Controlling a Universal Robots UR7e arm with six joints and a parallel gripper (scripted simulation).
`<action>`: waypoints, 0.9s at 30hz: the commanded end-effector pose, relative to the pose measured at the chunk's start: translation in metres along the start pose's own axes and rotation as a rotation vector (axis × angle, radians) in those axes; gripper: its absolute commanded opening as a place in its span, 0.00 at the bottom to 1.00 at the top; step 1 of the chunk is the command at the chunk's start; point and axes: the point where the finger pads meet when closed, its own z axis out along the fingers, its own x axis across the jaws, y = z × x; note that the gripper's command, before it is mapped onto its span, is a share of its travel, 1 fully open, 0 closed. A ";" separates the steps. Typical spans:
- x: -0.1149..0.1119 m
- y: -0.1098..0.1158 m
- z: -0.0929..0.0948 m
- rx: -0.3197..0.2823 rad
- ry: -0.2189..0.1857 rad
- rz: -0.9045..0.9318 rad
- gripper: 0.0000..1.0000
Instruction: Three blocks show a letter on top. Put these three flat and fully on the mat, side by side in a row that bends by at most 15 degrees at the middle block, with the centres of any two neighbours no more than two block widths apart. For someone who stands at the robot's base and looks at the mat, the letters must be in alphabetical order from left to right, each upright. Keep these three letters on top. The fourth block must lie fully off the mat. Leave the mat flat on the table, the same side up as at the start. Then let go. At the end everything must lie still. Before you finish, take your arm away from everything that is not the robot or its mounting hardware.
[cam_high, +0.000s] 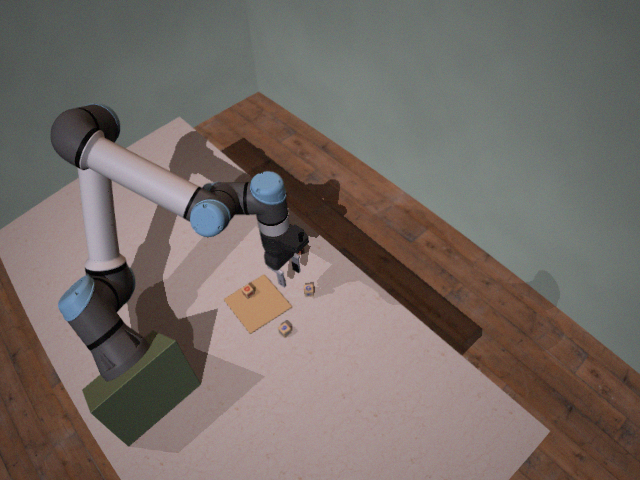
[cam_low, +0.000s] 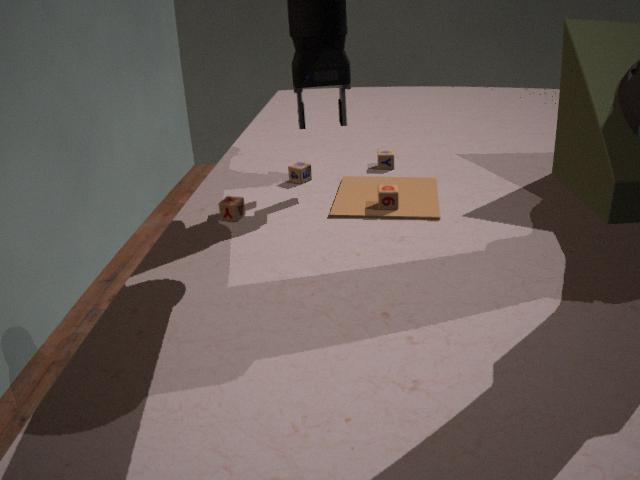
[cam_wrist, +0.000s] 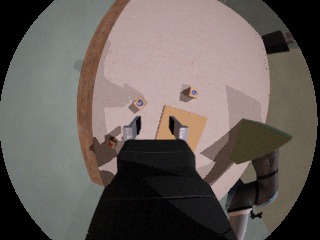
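A tan mat (cam_high: 257, 303) lies flat on the table; it also shows in the exterior view (cam_low: 385, 197) and the wrist view (cam_wrist: 182, 123). One block with a red top (cam_high: 248, 290) stands on it (cam_low: 388, 196). A blue-topped block (cam_high: 285, 327) (cam_low: 385, 159) (cam_wrist: 194, 92) sits just off the mat's edge. A second blue-marked block (cam_high: 309, 288) (cam_low: 299, 172) (cam_wrist: 139, 103) lies off the mat. A red-marked block (cam_low: 231, 208) (cam_wrist: 110, 139) lies farther off, near the table's wooden edge. My gripper (cam_high: 286, 273) is open and empty, well above the table (cam_low: 320, 121) (cam_wrist: 155, 128).
A green pedestal (cam_high: 142, 392) carries the arm's base (cam_low: 594, 118). A wooden border (cam_low: 98, 289) runs along the table's side close to the red-marked block. Large arm shadows fall across the table.
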 end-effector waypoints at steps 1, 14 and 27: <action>-0.007 -0.006 0.000 0.001 -0.001 -0.140 1.00; -0.022 -0.018 0.003 0.001 -0.001 -0.444 1.00; -0.033 -0.026 0.005 0.001 -0.001 -0.699 1.00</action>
